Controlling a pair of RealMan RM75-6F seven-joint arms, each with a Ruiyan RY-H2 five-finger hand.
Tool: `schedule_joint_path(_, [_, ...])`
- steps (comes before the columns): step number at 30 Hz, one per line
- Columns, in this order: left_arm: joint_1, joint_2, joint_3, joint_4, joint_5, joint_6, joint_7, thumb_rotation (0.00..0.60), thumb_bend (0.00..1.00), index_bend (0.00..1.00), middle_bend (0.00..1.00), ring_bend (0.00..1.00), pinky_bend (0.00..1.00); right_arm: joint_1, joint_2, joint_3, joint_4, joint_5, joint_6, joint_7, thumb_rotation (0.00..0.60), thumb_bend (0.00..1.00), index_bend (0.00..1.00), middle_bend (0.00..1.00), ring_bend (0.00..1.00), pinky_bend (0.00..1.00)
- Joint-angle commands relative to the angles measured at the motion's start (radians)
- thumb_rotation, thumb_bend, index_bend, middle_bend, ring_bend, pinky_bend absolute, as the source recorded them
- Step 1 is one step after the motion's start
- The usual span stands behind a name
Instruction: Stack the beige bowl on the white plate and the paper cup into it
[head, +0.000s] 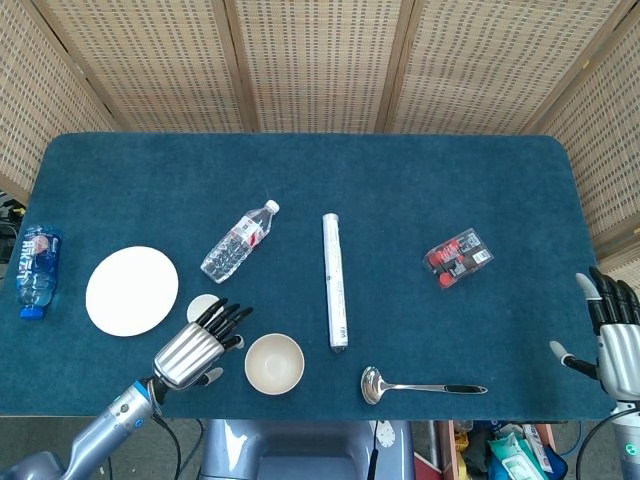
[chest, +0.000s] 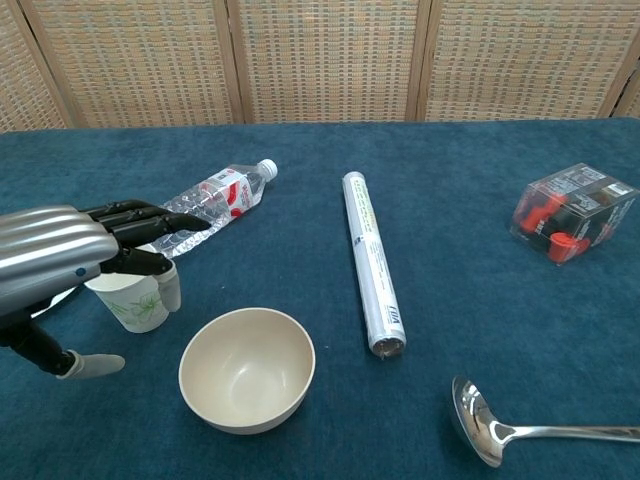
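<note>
The beige bowl (head: 274, 362) (chest: 247, 368) stands upright near the table's front edge, nothing in it. Left of it stands the paper cup (head: 203, 305) (chest: 131, 300), partly hidden behind my left hand (head: 197, 345) (chest: 70, 255). That hand hovers open over the cup and just left of the bowl, fingers stretched forward, holding nothing. The white plate (head: 131, 291) lies flat further left; in the chest view the hand hides nearly all of it. My right hand (head: 616, 340) hangs open off the table's right edge, far from everything.
A clear water bottle (head: 238, 241) (chest: 208, 207) lies behind the cup. A long foil roll (head: 334, 280) (chest: 371, 260) lies right of the bowl, a metal ladle (head: 420, 385) (chest: 520, 431) at the front right. A red-and-black box (head: 458, 257) (chest: 574, 212) sits right; a blue bottle (head: 34, 270) far left.
</note>
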Motion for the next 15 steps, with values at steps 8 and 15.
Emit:
schedule_joint_path(8, [-0.024,-0.043,0.015,0.01,-0.041,-0.033,0.065,0.6,0.24,0.41,0.0,0.0,0.0,-0.002,0.003,0.003,0.002,0.008,-0.002,0.013,0.6,0.14,0.01,0.0,0.0,0.0])
schedule_joint_path(15, [-0.035,-0.059,0.015,0.014,-0.062,-0.041,0.085,0.6,0.25,0.41,0.0,0.0,0.0,-0.002,0.004,0.002,0.001,0.006,-0.003,0.013,0.6,0.14,0.01,0.0,0.0,0.0])
